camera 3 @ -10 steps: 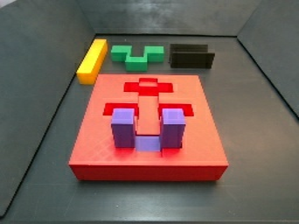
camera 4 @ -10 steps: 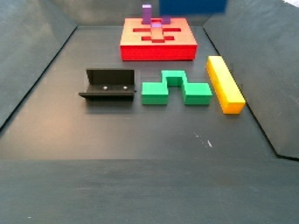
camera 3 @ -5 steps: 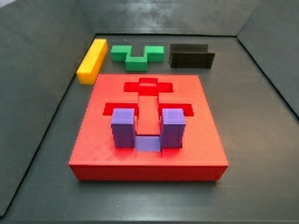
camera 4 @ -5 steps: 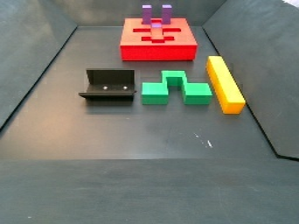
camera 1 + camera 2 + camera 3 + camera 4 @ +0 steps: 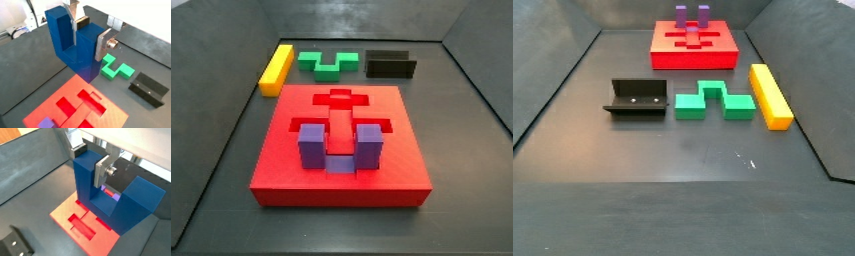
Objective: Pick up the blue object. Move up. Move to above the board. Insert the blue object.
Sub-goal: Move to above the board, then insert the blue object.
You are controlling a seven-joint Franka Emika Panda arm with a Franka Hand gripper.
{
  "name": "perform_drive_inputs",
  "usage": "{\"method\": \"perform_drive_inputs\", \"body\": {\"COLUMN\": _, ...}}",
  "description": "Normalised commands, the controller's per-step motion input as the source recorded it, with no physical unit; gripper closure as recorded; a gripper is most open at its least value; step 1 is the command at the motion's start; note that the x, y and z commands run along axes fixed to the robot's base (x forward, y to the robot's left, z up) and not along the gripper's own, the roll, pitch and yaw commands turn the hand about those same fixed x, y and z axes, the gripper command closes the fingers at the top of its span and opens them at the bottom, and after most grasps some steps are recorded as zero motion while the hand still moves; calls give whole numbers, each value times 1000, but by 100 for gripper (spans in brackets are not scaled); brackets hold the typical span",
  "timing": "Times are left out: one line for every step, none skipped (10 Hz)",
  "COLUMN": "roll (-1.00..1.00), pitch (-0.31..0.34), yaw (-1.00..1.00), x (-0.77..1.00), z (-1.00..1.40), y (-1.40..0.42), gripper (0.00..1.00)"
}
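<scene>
In both wrist views my gripper (image 5: 88,45) (image 5: 90,165) is shut on one prong of the dark blue U-shaped object (image 5: 63,37) (image 5: 90,185), holding it in the air above the red board (image 5: 47,112) (image 5: 63,213). The object hangs with its base down and its second prong beside the fingers. Neither gripper nor blue object shows in the side views. The board (image 5: 398,172) (image 5: 694,58) lies flat with a cross-shaped recess open. A purple U-shaped block (image 5: 338,150) (image 5: 691,15) stands in a recess at one end of the board.
A green block (image 5: 327,64) (image 5: 714,102) (image 5: 115,69), a yellow bar (image 5: 275,68) (image 5: 770,95) and the dark fixture (image 5: 390,65) (image 5: 636,98) (image 5: 148,89) lie on the dark floor beyond the board. Sloped walls enclose the floor.
One second ago the blue object showed at the top edge of a side view above the board; since half a second ago it has been out of that view.
</scene>
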Motion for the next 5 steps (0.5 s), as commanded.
{"method": "perform_drive_inputs", "body": {"roll": 12, "pitch": 147, "yaw": 10, "x": 71, "z": 49, "y": -254, "gripper": 100}}
{"method": "perform_drive_inputs", "body": {"roll": 24, "pitch": 141, "yaw": 7, "x": 62, "z": 49, "y": -173, "gripper": 100}}
{"method": "perform_drive_inputs", "body": {"roll": 0, "pitch": 0, "yaw": 0, "x": 206, "z": -231, "y": -106, "gripper": 100}}
{"method": "perform_drive_inputs", "body": {"roll": 0, "pitch": 0, "yaw": 0, "x": 560, "z": -294, "y": -100, "gripper": 100}}
{"method": "perform_drive_inputs", "body": {"roll": 13, "pitch": -14, "yaw": 0, "x": 823, "z": -366, "y": 0, "gripper": 100}}
